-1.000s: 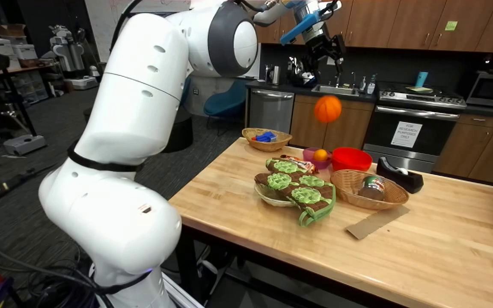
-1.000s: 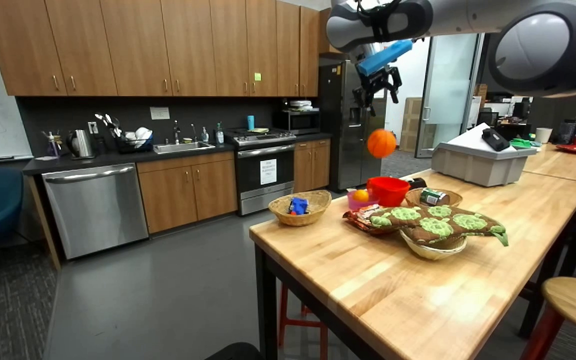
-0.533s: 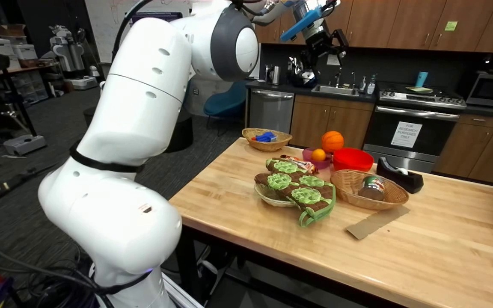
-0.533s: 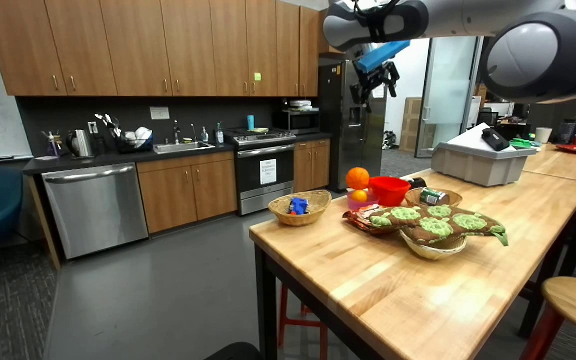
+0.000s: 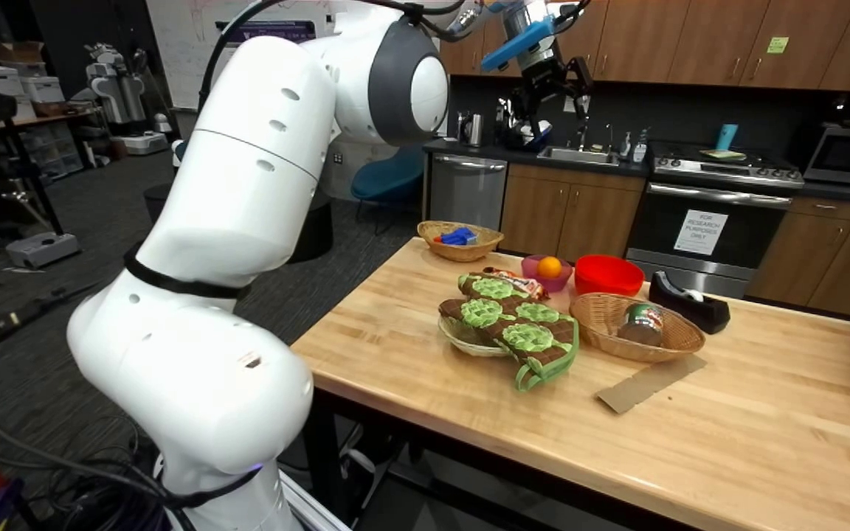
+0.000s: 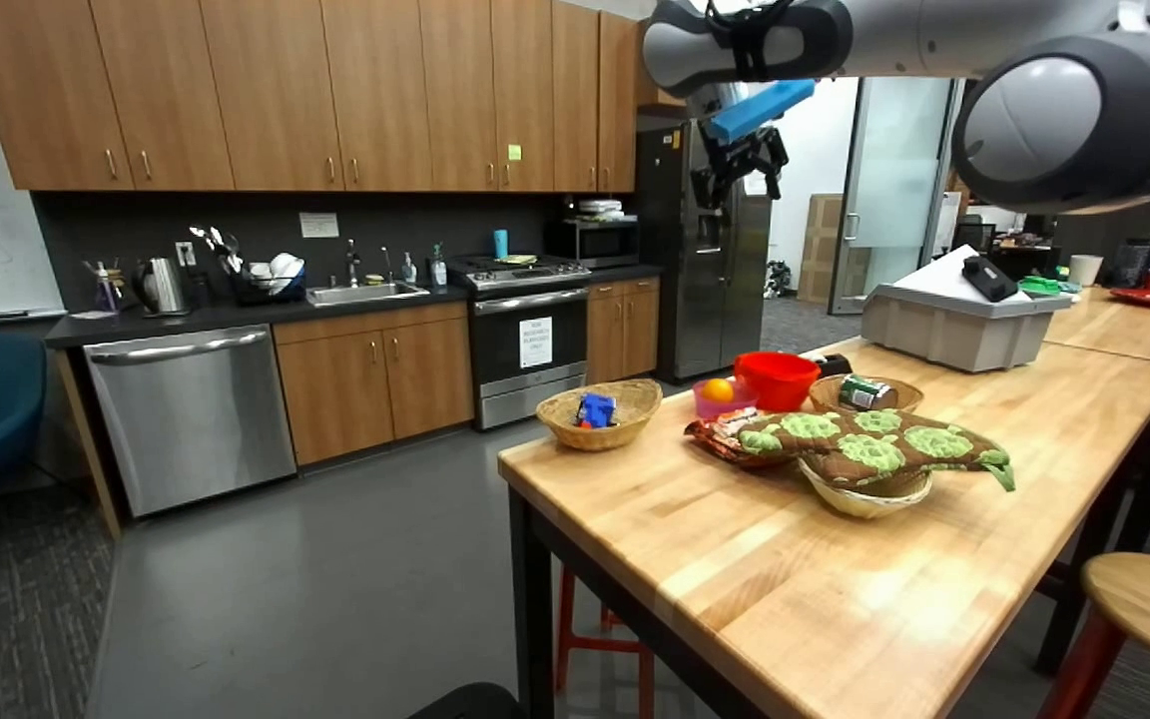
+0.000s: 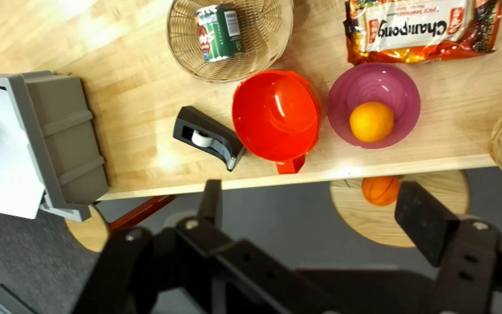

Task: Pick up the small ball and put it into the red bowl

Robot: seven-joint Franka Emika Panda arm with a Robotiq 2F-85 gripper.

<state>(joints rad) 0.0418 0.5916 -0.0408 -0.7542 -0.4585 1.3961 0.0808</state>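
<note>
The small ball (image 7: 381, 190), orange with dark seams, shows in the wrist view beyond the table edge, over a round wooden stool. It is out of sight in both exterior views. The red bowl (image 7: 275, 115) stands near the table edge, its inside bare, with a tab toward the edge. It also shows in both exterior views (image 5: 609, 274) (image 6: 777, 379). My gripper (image 7: 310, 185) is open with nothing between its fingers. In both exterior views the gripper (image 5: 556, 119) (image 6: 741, 196) hangs high above the table's far end.
A purple bowl (image 7: 375, 83) holding an orange (image 7: 371, 121) stands beside the red bowl. Near it are a tape dispenser (image 7: 209, 137), a basket (image 7: 259, 48) with a can, and a noodle packet (image 7: 423, 28). An oven mitt (image 5: 528, 337) lies over another basket. A grey bin (image 6: 964, 325) stands farther along.
The ball was in mid-air below my open gripper, then dropped past the red and purple bowls behind the table edge. My arm has shifted only slightly.
</note>
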